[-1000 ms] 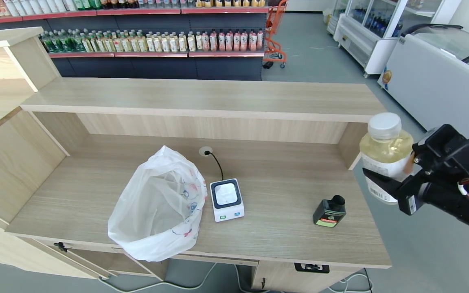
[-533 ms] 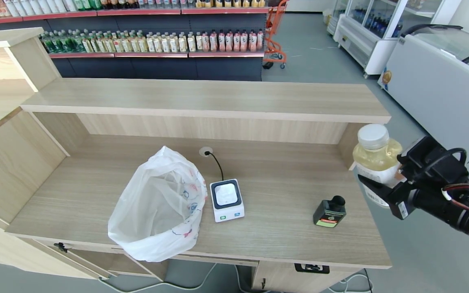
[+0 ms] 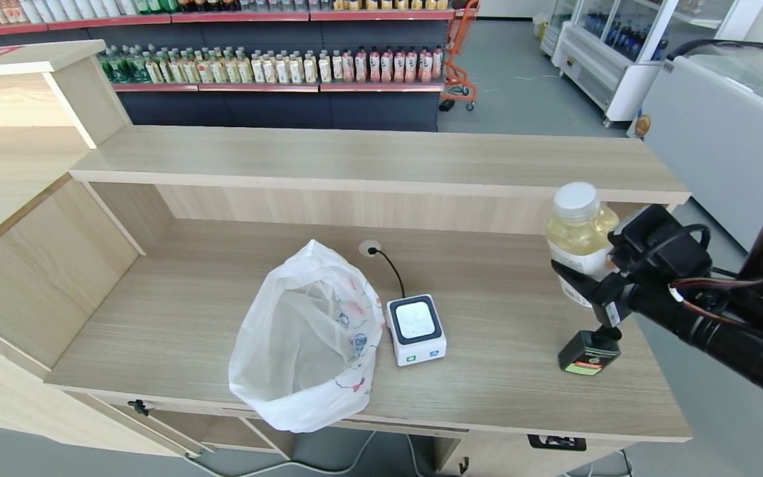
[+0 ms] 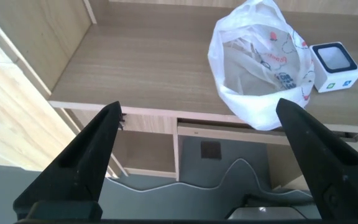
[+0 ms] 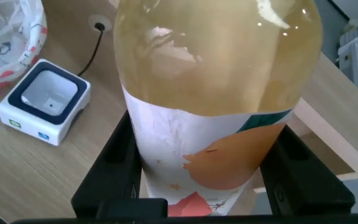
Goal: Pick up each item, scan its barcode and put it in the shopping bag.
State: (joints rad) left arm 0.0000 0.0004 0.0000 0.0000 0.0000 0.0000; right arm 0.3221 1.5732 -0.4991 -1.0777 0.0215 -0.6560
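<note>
Right gripper (image 3: 583, 275) clasps one bottle (image 3: 580, 228); one scanner (image 3: 416, 320), one bag (image 3: 308, 338) on counter (image 3: 487, 377).

**Black arm, black fingers**

The right arm (image 3: 706, 324) is a matte black cylinder ending in a blocky black wrist housing (image 3: 653, 246); a black cable (image 3: 705, 232) loops over that housing; thin red and white wires (image 3: 686, 283) run along the joint; a small white label (image 3: 613, 315) sits at the base of the right gripper (image 3: 583, 258); its fingers (image 3: 570, 278) are flat black wedges; the left gripper (image 4: 199, 109) has two black tapering blades.
</note>
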